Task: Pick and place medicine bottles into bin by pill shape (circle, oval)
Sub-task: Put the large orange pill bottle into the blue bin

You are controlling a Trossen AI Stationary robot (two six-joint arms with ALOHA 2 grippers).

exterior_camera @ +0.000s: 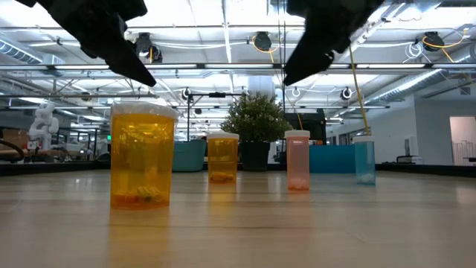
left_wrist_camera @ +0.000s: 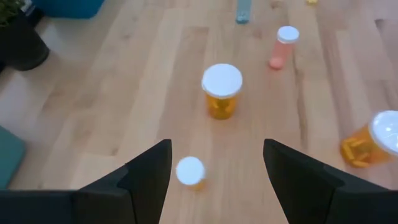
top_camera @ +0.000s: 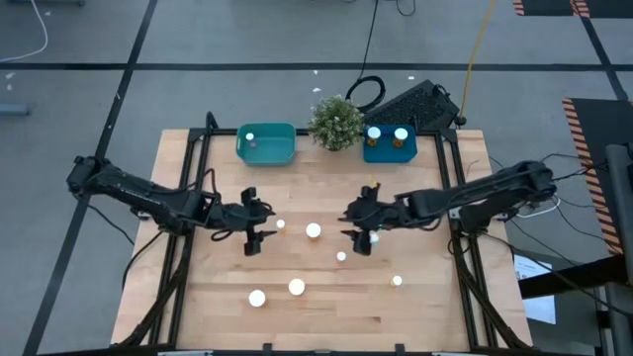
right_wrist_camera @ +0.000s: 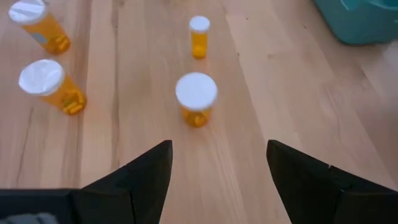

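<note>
Several medicine bottles with white caps stand upright on the wooden table (top_camera: 198, 297). My left gripper (top_camera: 261, 223) hovers open left of centre. A small amber bottle (left_wrist_camera: 190, 172) stands at its fingertips, closer to one finger and touching neither. A wider amber bottle (top_camera: 314, 230) stands midway between the two grippers. My right gripper (top_camera: 358, 227) is open right of centre, facing that wide bottle (right_wrist_camera: 196, 97) with bare table between its fingers. A pink bottle (left_wrist_camera: 281, 46) and a blue bottle (exterior_camera: 364, 160) stand near the right gripper.
A green bin (top_camera: 266, 144) at the far edge holds one bottle; a blue bin (top_camera: 389, 144) to its right holds two. A potted plant (top_camera: 336, 122) stands between them. More amber bottles (top_camera: 296, 287) (top_camera: 257, 298) and a small one (top_camera: 397, 281) stand nearer the front edge.
</note>
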